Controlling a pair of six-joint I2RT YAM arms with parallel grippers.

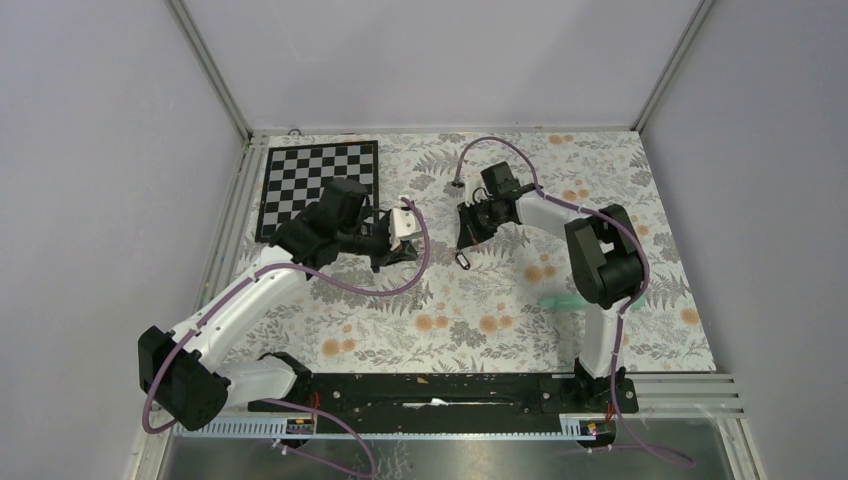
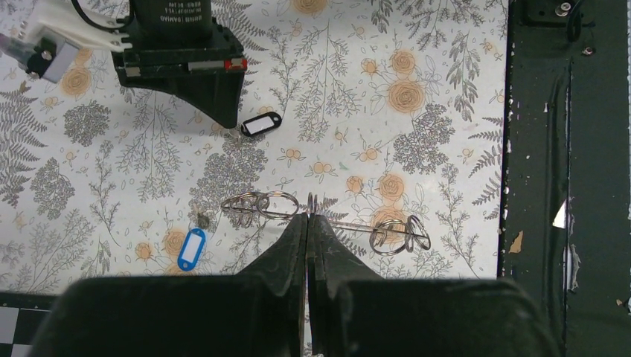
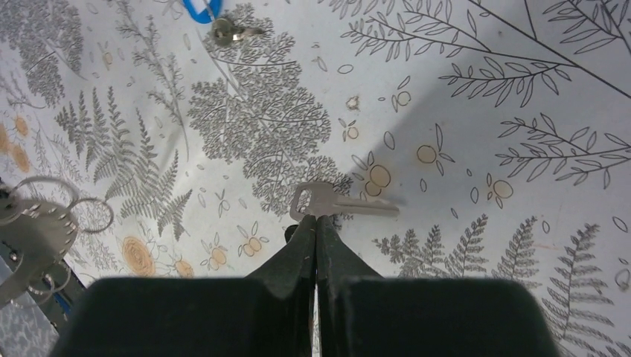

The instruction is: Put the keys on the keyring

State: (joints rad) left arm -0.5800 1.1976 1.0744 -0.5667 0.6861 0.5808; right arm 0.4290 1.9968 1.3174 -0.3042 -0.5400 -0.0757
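Our left hand (image 2: 307, 217) is pinched tight on the thin silver wire keyring (image 2: 262, 204). Our right hand (image 3: 316, 221) clamps the bow of a flat silver key (image 3: 357, 205).

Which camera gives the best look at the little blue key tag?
The left wrist view: the whole blue key tag lies in plain sight. The right wrist view cuts it off at the top edge; from above I cannot find it.
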